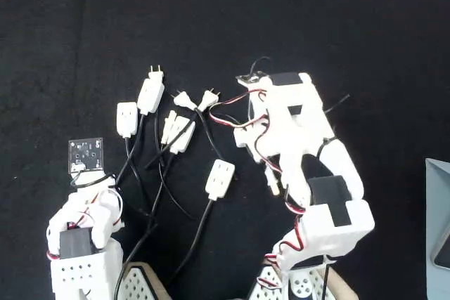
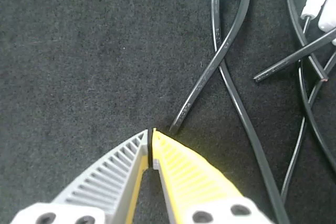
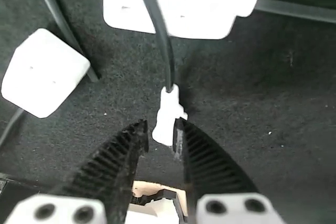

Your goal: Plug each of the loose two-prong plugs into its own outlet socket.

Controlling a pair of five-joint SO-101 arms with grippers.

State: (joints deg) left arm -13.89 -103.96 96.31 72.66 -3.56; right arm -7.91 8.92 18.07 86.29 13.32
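Observation:
A small white two-prong plug (image 3: 167,113) sits between the black fingertips of my right gripper (image 3: 160,129), which is not yet shut on it. Its black cord (image 3: 157,30) runs away across a white outlet socket (image 3: 178,3). A second socket (image 3: 43,72) lies off to one side. In the high view the right arm (image 1: 299,128) is folded over the middle of the table, with that plug (image 1: 272,179) below it. Two loose plugs (image 1: 184,98) (image 1: 209,96) lie left of the arm. My left gripper (image 2: 152,142) is shut on nothing, close to a cord end (image 2: 174,125).
Tangled black cords (image 1: 158,173) join more white sockets (image 1: 126,119) (image 1: 219,177) (image 1: 179,133) and a larger plug (image 1: 151,93) on the black cloth. The left arm (image 1: 81,237) sits at the front left. A grey-blue box (image 1: 437,223) stands at the right edge.

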